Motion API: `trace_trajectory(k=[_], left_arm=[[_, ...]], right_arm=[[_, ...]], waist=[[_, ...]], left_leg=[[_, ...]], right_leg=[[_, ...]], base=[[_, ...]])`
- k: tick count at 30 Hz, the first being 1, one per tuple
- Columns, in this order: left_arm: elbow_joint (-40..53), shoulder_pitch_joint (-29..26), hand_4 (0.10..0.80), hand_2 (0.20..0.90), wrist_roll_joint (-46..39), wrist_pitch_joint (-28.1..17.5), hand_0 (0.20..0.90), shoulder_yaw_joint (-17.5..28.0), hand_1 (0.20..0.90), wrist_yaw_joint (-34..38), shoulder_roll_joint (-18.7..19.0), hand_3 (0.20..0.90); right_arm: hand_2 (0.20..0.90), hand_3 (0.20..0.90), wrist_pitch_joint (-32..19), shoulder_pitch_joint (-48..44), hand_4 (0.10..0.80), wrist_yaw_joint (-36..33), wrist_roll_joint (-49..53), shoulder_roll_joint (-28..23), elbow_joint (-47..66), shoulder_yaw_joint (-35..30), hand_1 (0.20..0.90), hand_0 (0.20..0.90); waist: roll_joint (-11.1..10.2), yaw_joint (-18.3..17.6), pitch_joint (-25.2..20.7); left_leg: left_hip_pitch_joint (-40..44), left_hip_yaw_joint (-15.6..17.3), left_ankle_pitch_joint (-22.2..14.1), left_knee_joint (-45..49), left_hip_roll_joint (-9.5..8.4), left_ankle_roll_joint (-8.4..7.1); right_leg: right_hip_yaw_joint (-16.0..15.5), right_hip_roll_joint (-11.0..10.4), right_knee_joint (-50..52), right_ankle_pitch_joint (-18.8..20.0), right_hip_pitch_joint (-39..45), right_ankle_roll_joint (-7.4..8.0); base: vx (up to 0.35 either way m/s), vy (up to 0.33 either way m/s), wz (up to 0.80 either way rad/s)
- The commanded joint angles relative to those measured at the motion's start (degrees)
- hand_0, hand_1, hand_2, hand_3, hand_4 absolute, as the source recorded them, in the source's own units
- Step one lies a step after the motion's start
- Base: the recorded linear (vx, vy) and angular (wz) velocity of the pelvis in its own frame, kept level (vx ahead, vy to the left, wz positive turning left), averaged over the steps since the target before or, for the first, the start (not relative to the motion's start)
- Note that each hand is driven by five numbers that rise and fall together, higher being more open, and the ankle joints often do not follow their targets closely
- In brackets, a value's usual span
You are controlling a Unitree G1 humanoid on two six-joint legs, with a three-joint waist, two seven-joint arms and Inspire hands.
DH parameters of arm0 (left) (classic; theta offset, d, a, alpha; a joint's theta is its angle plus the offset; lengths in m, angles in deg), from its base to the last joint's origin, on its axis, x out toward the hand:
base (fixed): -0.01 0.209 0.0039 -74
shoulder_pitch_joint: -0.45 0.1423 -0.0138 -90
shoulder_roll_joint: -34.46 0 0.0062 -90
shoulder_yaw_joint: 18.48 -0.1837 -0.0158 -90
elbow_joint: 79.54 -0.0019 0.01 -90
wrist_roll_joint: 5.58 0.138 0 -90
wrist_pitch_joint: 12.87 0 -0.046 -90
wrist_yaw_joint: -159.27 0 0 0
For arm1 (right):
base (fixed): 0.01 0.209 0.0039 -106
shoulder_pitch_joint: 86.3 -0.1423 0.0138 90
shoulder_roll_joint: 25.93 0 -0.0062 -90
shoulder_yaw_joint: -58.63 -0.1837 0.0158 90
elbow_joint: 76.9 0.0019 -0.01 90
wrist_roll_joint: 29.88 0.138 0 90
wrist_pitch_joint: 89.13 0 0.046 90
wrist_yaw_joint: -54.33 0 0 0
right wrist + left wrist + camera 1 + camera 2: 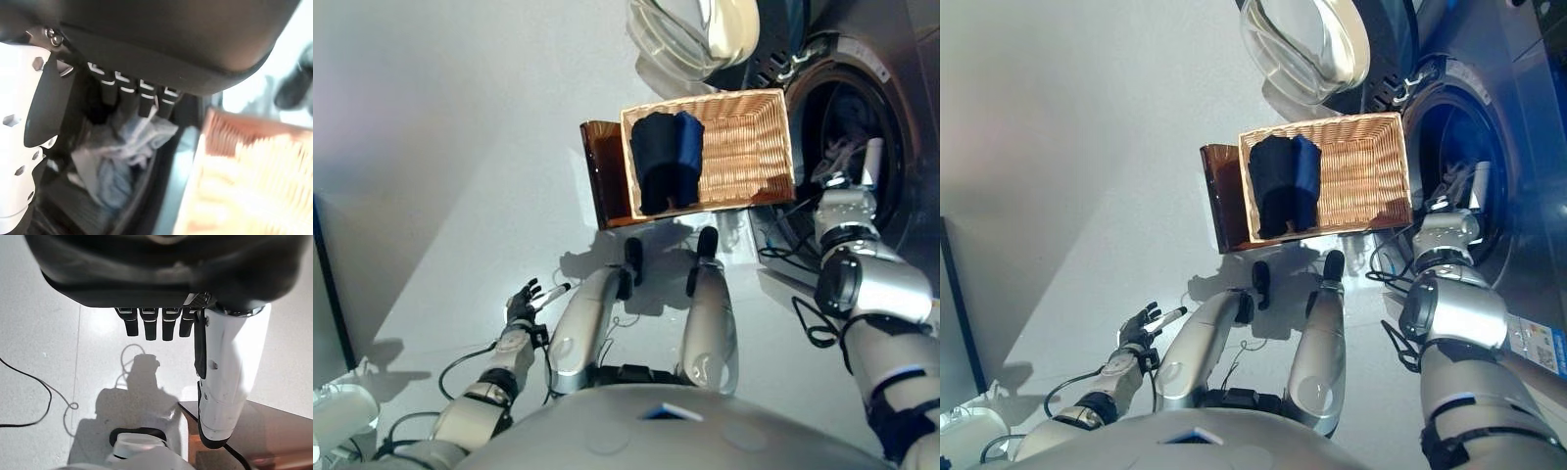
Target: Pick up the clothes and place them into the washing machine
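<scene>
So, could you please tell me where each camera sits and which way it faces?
Left eye view: head, looking down at wicker basket, dark clothes and washing machine; both arms show.
Right eye view: same scene, slightly offset.
Left wrist view: along open left hand to the floor.
Right wrist view: along right hand into the drum, onto pale clothes; shares the basket.

A rectangular wicker basket [744,147] is sitting on a glossy brown stand [604,176], and the stand is jutting out past the basket's left side. The basket's woven bottom is catching bright light across its right half, while its right rim is casting a shadow inward. The pale floor [440,147] is spreading out left of the basket. Well to the basket's lower left, a dark upright panel [328,294] is standing, with a white rounded object [337,416] sitting just below it.
</scene>
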Motion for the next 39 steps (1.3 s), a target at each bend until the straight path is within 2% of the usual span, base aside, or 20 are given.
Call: trace_trajectory(k=[1,5,16,22,31,39], left_arm=[[-3.8,2.7,0.8,0.9,0.4,-1.5,0.9,1.4,0.9,1.7,1.2,0.9],[-4.2,2.8,0.8,0.9,0.9,-1.7,0.9,2.5,0.9,2.2,1.1,0.9],[-5.3,1.7,0.8,0.9,3.2,-1.4,0.9,4.5,0.9,3.8,1.2,0.9],[-7.2,1.0,0.8,0.9,5.5,-0.8,0.9,5.5,0.9,4.7,1.4,0.9],[-10.3,2.3,0.8,0.9,8.6,1.0,0.9,7.2,0.9,4.8,1.1,0.9],[-10.3,2.2,0.8,0.9,8.9,1.3,0.9,6.9,0.9,4.8,1.5,0.9]], right_arm=[[0.9,0.9,-2.3,-1.2,0.8,0.6,-8.3,-5.6,2.3,3.6,0.9,0.9],[0.9,0.9,-0.2,2.7,0.8,1.5,-16.9,-1.5,4.6,7.8,0.9,0.9],[0.9,0.9,2.0,8.2,0.8,0.5,-30.7,5.0,9.8,13.8,0.9,0.9],[0.9,0.9,4.3,12.5,0.8,-0.2,-44.2,8.5,16.1,20.7,0.9,0.9],[0.9,0.9,5.3,20.6,0.8,2.5,-48.2,14.4,20.7,22.8,0.9,0.9],[0.9,0.9,6.0,18.8,0.8,2.8,-49.9,16.4,20.1,25.4,0.9,0.9]], waist=[[0.1,1.0,-1.6],[-1.4,1.0,-2.2],[-4.1,0.5,-3.4],[-5.5,0.2,-4.5],[-6.3,0.3,-7.2],[-5.9,0.7,-7.0]], left_leg=[[0.0,-3.3,5.2,-6.7,2.92,-7.73],[3.4,-3.7,6.6,-9.9,3.43,-8.14],[9.6,-4.9,8.0,-13.7,4.44,-8.84],[13.2,-5.2,8.9,-16.4,5.44,-9.24],[17.1,-5.7,8.7,-18.1,6.25,-9.47],[17.0,-5.7,8.6,-17.7,6.15,-9.51]], right_leg=[[-2.0,0.1,-1.9,-0.1,3.5,-2.29],[-2.9,-0.1,-5.5,1.2,7.3,-1.78],[-4.7,0.3,-9.0,1.5,14.0,-1.34],[-5.6,0.8,-11.0,1.4,17.4,-1.01],[-6.8,1.2,-12.4,0.6,21.5,-0.7],[-7.1,1.4,-11.8,0.1,21.2,-0.82]], base=[[0.053,-0.014,-0.07],[0.057,-0.023,-0.06],[0.059,-0.033,0.04],[0.049,-0.034,-0.03],[0.054,-0.036,0.01],[-0.006,-0.006,0.02]])
